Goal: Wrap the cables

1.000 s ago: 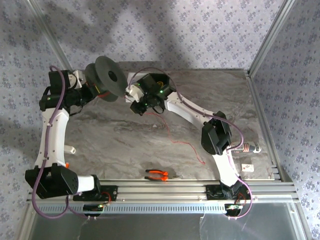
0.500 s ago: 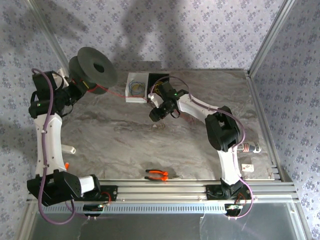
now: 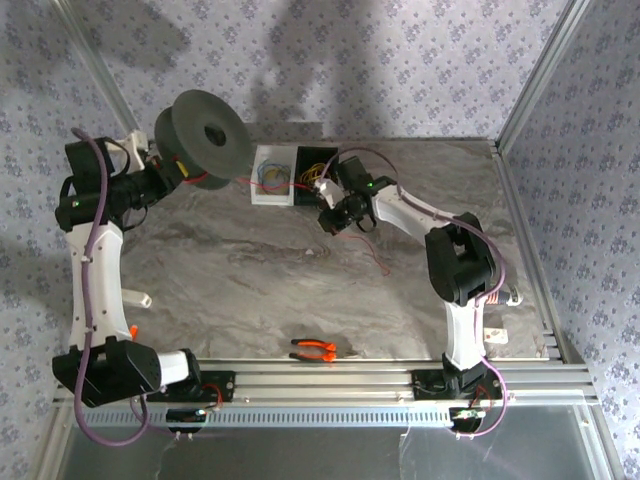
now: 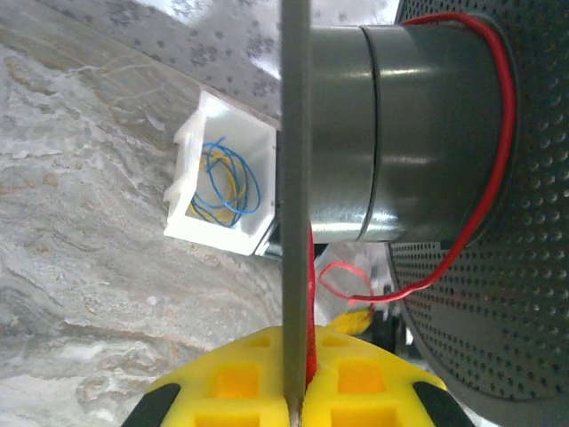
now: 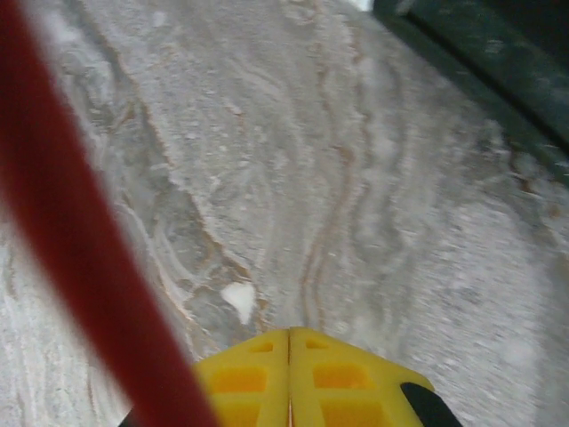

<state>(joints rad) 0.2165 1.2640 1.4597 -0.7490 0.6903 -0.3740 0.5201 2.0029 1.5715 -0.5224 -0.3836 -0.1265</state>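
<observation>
Top external, my left jaws clamped on flange of grey spool (image 3: 195,145) at 10 o'clock, red cable (image 4: 511,116) round its hub, my right jaws closed on the cable toward 12 o'clock above worktop (image 3: 250,270)

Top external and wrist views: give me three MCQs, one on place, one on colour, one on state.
1. Where do the pliers lie?
A. At the near edge of the table, by the rail
B. Against the far wall
C. At the far left corner

2. What colour is the cable wound on the spool?
A. Blue
B. Yellow
C. Red

3. How do the right gripper fingers stand?
A. Wide open
B. Shut on the red cable
C. Closed on the pliers

Answers:
1. A: the top view has them just ahead of the rail, between the arm bases.
2. C: the left wrist view shows a red strand across the grey core.
3. B: the right wrist view shows the yellow pads shut on the red cable.
</observation>
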